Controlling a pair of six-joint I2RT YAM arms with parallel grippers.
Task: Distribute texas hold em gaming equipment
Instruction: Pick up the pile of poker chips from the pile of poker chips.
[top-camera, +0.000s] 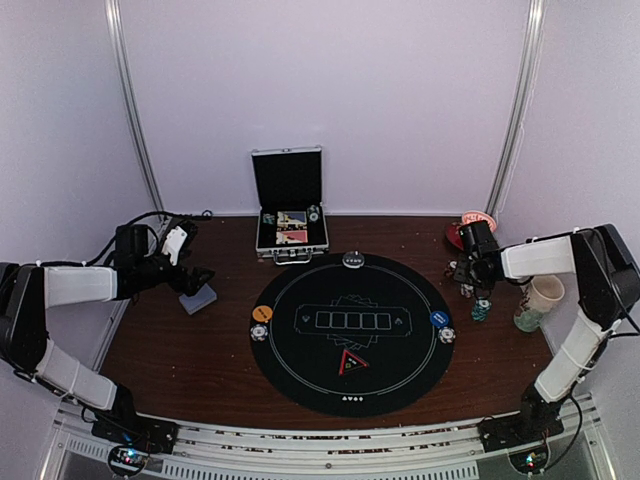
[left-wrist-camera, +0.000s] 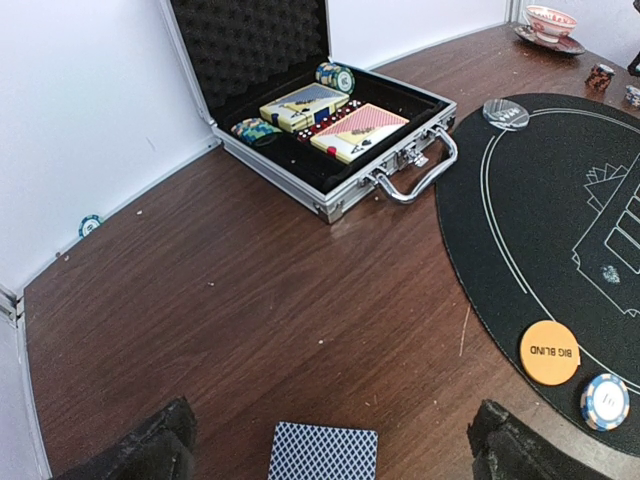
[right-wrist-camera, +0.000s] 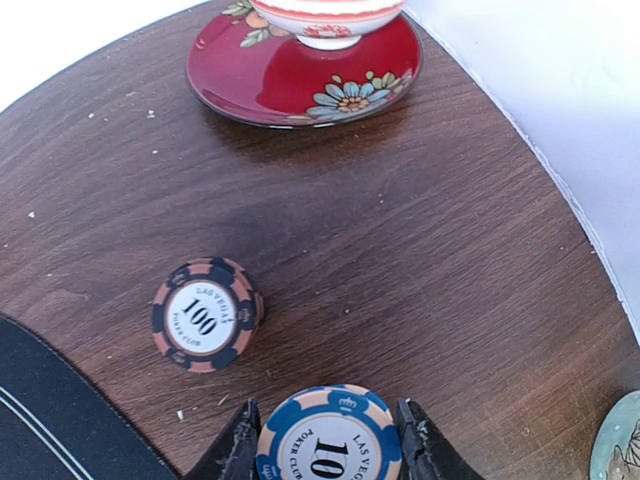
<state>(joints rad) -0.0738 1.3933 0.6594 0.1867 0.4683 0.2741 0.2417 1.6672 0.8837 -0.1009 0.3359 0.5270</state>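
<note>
Right gripper (right-wrist-camera: 326, 438) closed on blue chip (right-wrist-camera: 330, 448): chip pinched at both sides, above bare table (right-wrist-camera: 450, 250) near right edge, just off mat (right-wrist-camera: 60, 420). Whether chip is lifted cannot be told. Black-orange chip stack (right-wrist-camera: 207, 313) seen near it, apart. Red saucer (right-wrist-camera: 300, 75) located toward far right corner. Left gripper (left-wrist-camera: 332, 442) spread wide around grey-blue-backed cards (left-wrist-camera: 322, 456) near left edge, fingers (left-wrist-camera: 150, 450) clear of cards.

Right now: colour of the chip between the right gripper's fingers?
Blue chip, peach edge stripes; right wrist view.
</note>
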